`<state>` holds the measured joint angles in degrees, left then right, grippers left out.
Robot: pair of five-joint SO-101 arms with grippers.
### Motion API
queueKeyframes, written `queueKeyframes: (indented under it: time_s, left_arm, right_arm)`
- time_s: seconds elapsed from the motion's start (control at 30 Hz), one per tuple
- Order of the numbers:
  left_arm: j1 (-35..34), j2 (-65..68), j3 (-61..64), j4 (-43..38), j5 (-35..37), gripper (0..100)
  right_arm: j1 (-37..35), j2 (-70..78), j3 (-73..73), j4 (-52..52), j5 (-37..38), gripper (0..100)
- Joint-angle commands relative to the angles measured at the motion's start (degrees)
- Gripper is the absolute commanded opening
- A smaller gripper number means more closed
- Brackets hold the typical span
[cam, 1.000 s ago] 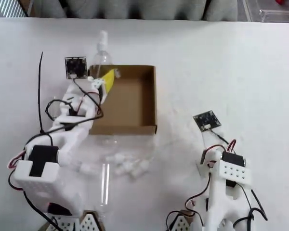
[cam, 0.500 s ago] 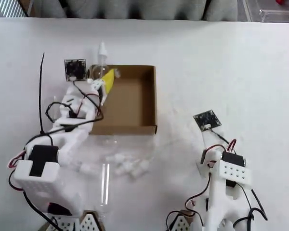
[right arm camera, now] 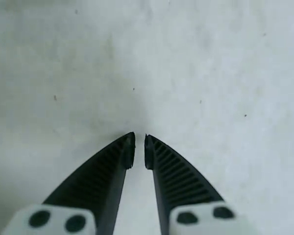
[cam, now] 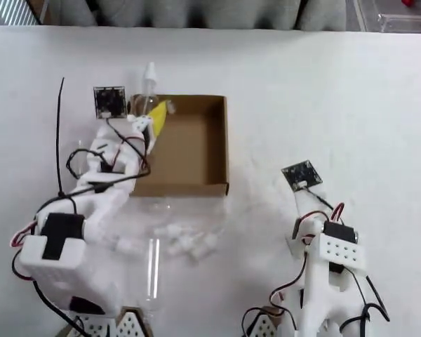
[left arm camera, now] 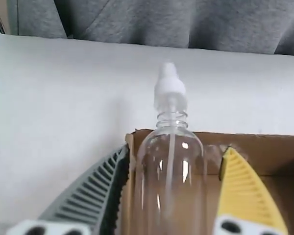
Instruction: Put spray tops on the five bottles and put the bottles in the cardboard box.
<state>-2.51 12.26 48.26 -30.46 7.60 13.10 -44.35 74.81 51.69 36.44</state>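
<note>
The bottle (left arm camera: 169, 164) released by the left gripper (left arm camera: 176, 152) has been lowered to the upper-left corner of the cardboard box (cam: 196, 151), on the white surface (cam: 323, 91) below grey curtains (left arm camera: 161, 22), the right gripper (right arm camera: 139, 147) being clenched.

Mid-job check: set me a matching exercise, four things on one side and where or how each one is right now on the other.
Things:
1 bottle
2 right gripper
3 loose spray tops
4 cardboard box

States:
A shut, above bare table
B brown, open-topped, beside the left arm
C heaped on the table by the box's near wall
D between the left gripper's open fingers, spray top on

Pairs: 1-D, 2-A, 3-C, 4-B
</note>
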Motion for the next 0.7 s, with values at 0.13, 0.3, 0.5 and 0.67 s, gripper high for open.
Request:
queueKeyframes:
  time_s: [0.13, 0.3, 0.5, 0.67]
  left_arm:
    - [-0.2, -13.6, -0.4, 13.3, 0.1, 28]
    - [-0.3, -17.0, -0.3, 17.1, 0.1, 28]
    - [-0.6, -24.8, -0.8, 28.7, 0.1, 28]
    - [-0.1, -32.0, -4.7, 41.8, 0.1, 28]
  right_arm:
    - [0.1, -1.1, -0.3, -0.7, 0.5, 1.6]
    - [0.1, -1.0, -0.3, -0.7, 0.5, 1.6]
    - [0.0, -1.0, -0.3, -0.8, 0.5, 1.6]
    - [0.0, -0.9, -0.3, -0.6, 0.5, 1.6]
